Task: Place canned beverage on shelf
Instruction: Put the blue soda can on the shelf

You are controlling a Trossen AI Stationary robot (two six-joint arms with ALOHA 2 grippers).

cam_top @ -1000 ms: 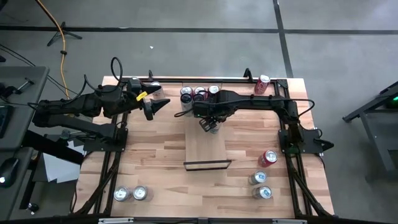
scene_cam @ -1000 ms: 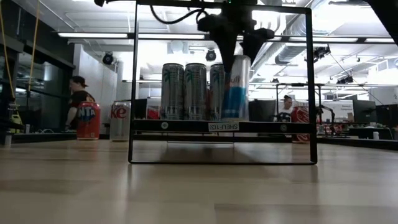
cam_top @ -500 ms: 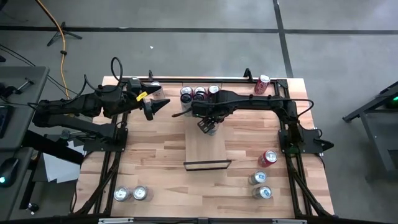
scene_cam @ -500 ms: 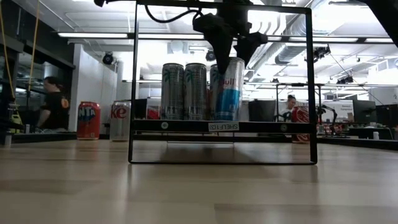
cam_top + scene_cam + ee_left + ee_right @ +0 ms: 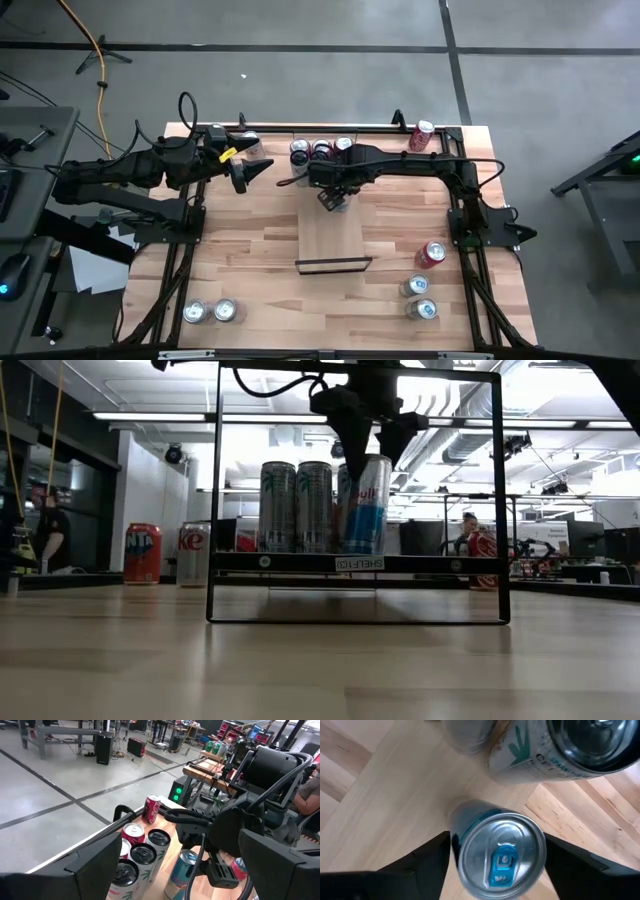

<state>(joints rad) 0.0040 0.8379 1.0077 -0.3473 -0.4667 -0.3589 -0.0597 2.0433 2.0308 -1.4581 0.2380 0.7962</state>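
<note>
The shelf (image 5: 333, 240) is a pale board with black end rails, lying mid-table. Three tall cans (image 5: 320, 150) stand in a row at its far end (image 5: 300, 505). Just in front of them stands a blue-and-silver can (image 5: 365, 510), also seen from above in the right wrist view (image 5: 500, 852). My right gripper (image 5: 335, 197) hangs over it, pointing steeply down, with one finger on each side of the can's top (image 5: 365, 445). My left gripper (image 5: 262, 168) waits open above the table's far left, holding nothing. My right gripper has the blue can's top end between its two fingers, which lie against opposite sides just below the rim (image 5: 454, 845). They come from above, pointing steeply down. The can's base rests on the shelf board (image 5: 360, 563), and it leans slightly.
A red can (image 5: 422, 135) stands at the far right corner. Another red can (image 5: 430, 253) and two silver ones (image 5: 418, 300) are near the right edge. Two silver cans (image 5: 210, 311) stand at the near left. Black frame rails run along both table sides.
My right gripper has carried the blue can's top a little toward the row of three cans at the shelf's far end. The can now stands closer to them and leans slightly. My left arm has kept still.
</note>
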